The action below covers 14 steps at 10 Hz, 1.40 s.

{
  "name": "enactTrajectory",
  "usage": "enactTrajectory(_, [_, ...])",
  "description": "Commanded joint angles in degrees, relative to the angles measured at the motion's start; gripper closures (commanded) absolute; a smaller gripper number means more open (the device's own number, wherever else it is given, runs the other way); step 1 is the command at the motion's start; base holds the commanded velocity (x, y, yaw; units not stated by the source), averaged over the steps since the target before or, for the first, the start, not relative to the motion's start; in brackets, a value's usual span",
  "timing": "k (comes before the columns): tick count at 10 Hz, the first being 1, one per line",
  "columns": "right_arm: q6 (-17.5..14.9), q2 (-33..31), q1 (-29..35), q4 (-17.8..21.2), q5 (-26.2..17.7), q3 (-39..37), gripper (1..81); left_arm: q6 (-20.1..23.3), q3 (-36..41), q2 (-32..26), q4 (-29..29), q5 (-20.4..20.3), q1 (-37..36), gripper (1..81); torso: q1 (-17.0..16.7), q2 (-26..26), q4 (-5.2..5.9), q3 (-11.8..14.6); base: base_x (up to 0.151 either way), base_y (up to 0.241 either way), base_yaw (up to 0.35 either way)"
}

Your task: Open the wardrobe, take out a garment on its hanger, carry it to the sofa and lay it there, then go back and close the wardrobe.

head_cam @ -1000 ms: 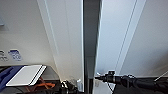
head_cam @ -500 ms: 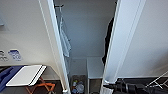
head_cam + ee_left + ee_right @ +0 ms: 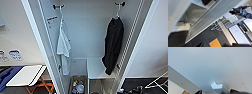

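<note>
Straight ahead of the head camera, the wardrobe (image 3: 85,35) stands open, its doors swung to either side. On the right inside, the black garment (image 3: 113,45) hangs limp from its white hanger (image 3: 118,11), hooked on a dark peg at the top; its hem ends just above a white shelf (image 3: 97,68). On the left hangs a white shirt (image 3: 63,48). Below, a bin (image 3: 78,86) holds small items. A dark tool (image 3: 236,10) shows in the left wrist view; both tools are wide open.
</note>
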Motion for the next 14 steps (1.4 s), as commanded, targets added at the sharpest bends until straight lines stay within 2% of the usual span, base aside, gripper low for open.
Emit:
enactTrajectory(1, [1.3,-15.1,-7.2,-7.0,11.7,14.0,1.0,0.2,-2.3,-12.8,6.4,-21.8,9.2,1.0,0.0,0.0,0.0,0.0,0.0,0.0,0.0])
enactTrajectory(3, [2.2,-21.0,-12.0,-6.7,14.7,10.4,1.0,0.0,-10.5,-11.2,6.1,-31.4,16.0,1.0,0.0,0.0,0.0,0.0,0.0,0.0,0.0])
enactTrajectory(4, [5.3,-23.0,-13.5,-6.6,16.0,7.6,1.0,-0.5,-15.4,-9.1,5.4,-32.9,17.8,1.0,-0.1,-0.1,0.0,0.1,0.0,0.0,0.0])
enactTrajectory(5, [8.3,-23.0,-14.4,-6.7,15.1,5.0,1.0,-0.5,-20.3,-6.2,4.8,-32.8,18.9,1.0,-0.2,-0.1,0.0,0.1,0.0,0.0,0.0])
enactTrajectory(7, [10.1,-18.8,-17.6,-5.8,10.4,-2.5,1.0,-0.7,-30.0,1.5,2.2,-31.4,20.8,1.0,-0.3,-0.2,-0.02,0.1,0.0,0.0,0.0])
enactTrajectory(8, [10.7,-16.0,-19.3,-5.9,10.0,-5.7,1.0,-1.2,-34.4,5.5,1.4,-28.6,21.1,1.0,-0.3,-0.2,-0.02,0.2,0.0,0.0,0.0])
enactTrajectory(11, [10.9,-4.5,-24.3,-6.1,3.8,-16.8,1.0,-2.0,-46.8,17.5,0.7,-19.4,21.1,1.0,-0.3,-0.3,-0.02,0.2,0.0,0.0,0.0])
enactTrajectory(14, [10.8,6.3,-30.3,-6.3,2.2,-29.0,1.0,-3.1,-56.4,27.2,0.9,-12.2,21.1,1.0,-0.4,-0.3,-0.02,0.2,0.0,0.0,0.0])
